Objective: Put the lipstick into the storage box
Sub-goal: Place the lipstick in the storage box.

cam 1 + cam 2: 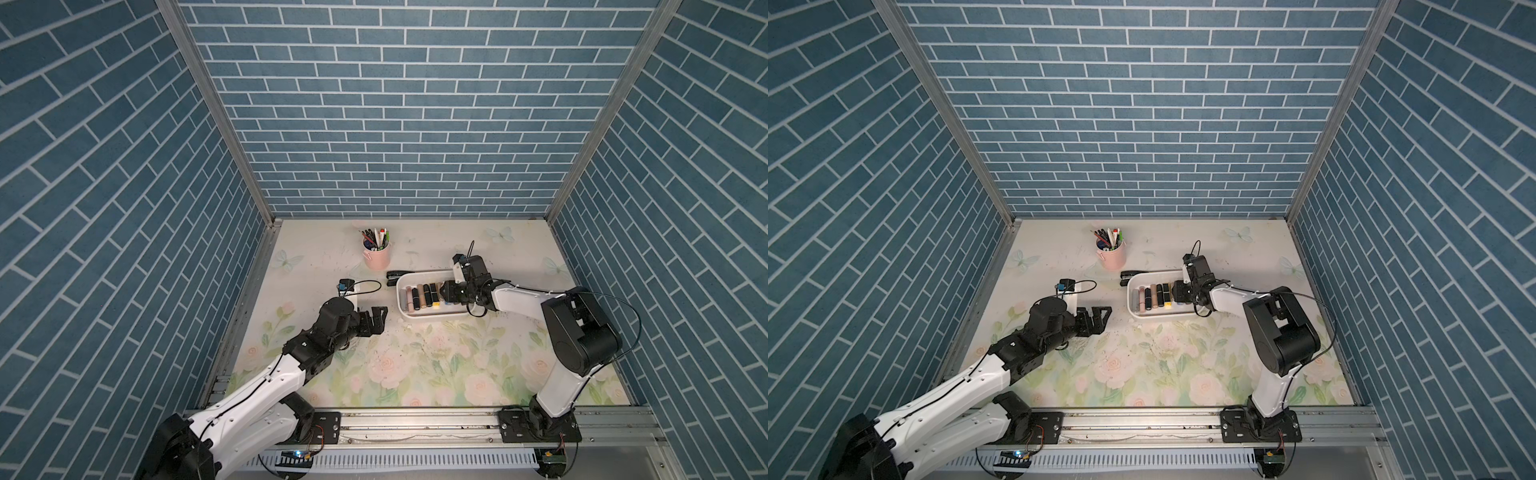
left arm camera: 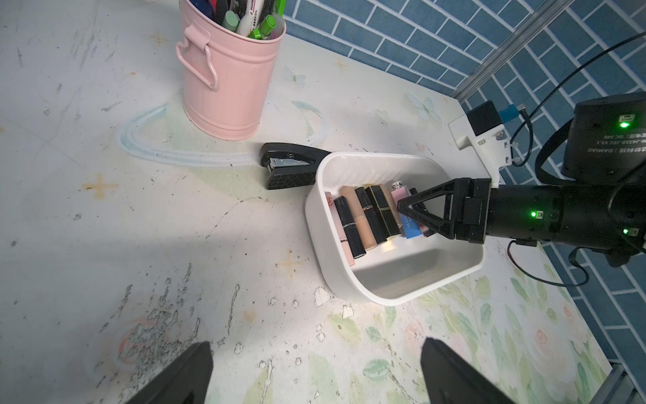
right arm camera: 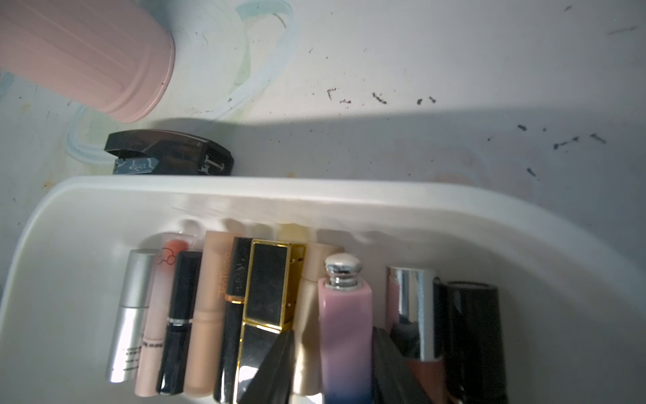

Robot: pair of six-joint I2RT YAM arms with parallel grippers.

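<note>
Nearest, the left hand [image 1: 382, 321] is held wide open and empty above the surface [image 1: 415, 374]. Farther off, the pink lipstick [image 3: 344, 314] is seen lying in the storage box [image 1: 415, 316], straddled by the right hand [image 1: 444, 293]; whether it is gripped cannot be told.

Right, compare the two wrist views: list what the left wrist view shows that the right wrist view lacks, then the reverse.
Only the left wrist view: the left gripper, wide open; the right gripper seen from outside, reaching into the storage box; the pens in the pink cup.
Only the right wrist view: the silver tube at the end of the row.
Both: the box, the cup, the black stapler, the lipstick row and the pink tube.
</note>
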